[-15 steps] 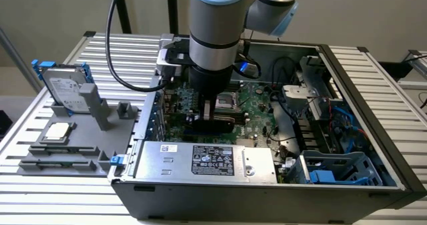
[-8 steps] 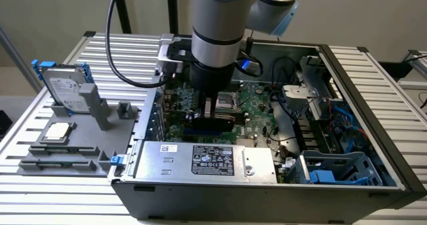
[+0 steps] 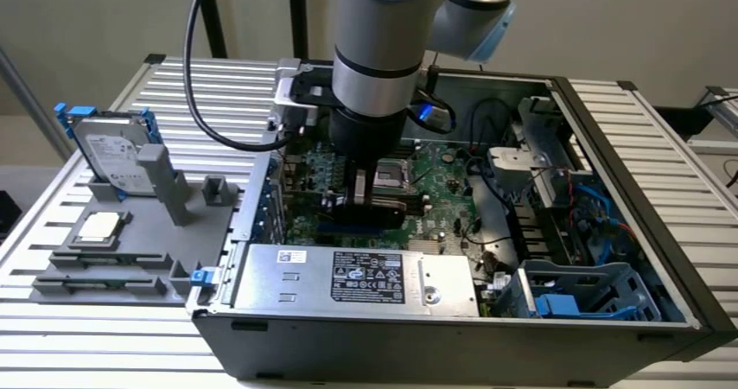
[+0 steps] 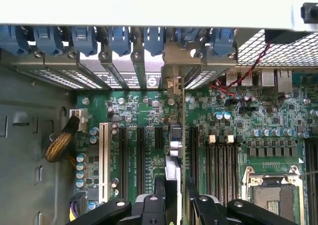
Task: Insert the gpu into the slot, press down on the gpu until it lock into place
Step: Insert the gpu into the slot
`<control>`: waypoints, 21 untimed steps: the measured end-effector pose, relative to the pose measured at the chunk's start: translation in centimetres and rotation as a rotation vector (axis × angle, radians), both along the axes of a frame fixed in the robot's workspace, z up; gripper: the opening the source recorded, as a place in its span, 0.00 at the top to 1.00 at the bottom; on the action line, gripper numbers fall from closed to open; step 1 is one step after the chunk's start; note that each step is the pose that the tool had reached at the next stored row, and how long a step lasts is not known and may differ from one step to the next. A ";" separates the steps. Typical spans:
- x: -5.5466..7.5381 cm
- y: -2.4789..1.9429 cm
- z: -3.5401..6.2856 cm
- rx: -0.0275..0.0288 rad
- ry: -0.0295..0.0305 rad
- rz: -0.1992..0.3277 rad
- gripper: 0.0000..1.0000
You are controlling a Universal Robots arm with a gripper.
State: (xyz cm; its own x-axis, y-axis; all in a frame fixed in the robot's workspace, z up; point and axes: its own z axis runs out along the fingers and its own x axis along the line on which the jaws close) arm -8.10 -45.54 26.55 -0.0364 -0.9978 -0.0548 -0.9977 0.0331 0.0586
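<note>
The counter (image 3: 92, 354) is a ribbed aluminium surface of parallel slats. On it, filling the centre and the exterior view's right, lies an open computer case (image 3: 461, 346) of dark sheet metal, its side panel off.

Contents of the case:
- A green motherboard (image 3: 444, 168) covers the case floor.
- A boxy silver power supply (image 3: 358, 277) with a printed label sits against the near wall.
- A blue plastic drive cage (image 3: 576, 290) occupies the lower corner on the exterior view's right.

A grey moulded tray (image 3: 207, 233) at the exterior view's left holds an upright hard drive (image 3: 110, 151) and a flat square processor (image 3: 98, 226).

The arm descends from the top centre of the exterior view. Its gripper (image 3: 375, 200) is inside the case, over the middle of the board.

In the wrist view, the gpu (image 4: 183, 135) stands on edge as a thin dark line. It runs from the rear panel, below a row of blue clips (image 4: 84, 38), toward the gripper (image 4: 175, 185). The black fingers (image 4: 159, 187) are spread apart, one on each side of the card. Contact with the card cannot be confirmed. Beside the card lie parallel black slots (image 4: 140, 155), one white slot (image 4: 103, 155) and a metal-framed processor socket (image 4: 271, 190).
</note>
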 end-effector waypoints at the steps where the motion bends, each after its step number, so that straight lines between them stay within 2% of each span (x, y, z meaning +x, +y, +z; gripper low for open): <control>1: 0.0 0.00 -0.05 0.0001 -0.0001 0.000 0.74; 14: 0.0 0.02 -0.58 -0.0005 0.0006 0.000 0.74; 16: 0.0 0.04 -0.54 0.0001 0.0041 0.000 0.74; 19: 0.0 0.05 -0.08 -0.0007 0.0153 0.000 0.74; 21: 0.0 0.05 -0.02 -0.0004 0.0181 0.000 0.74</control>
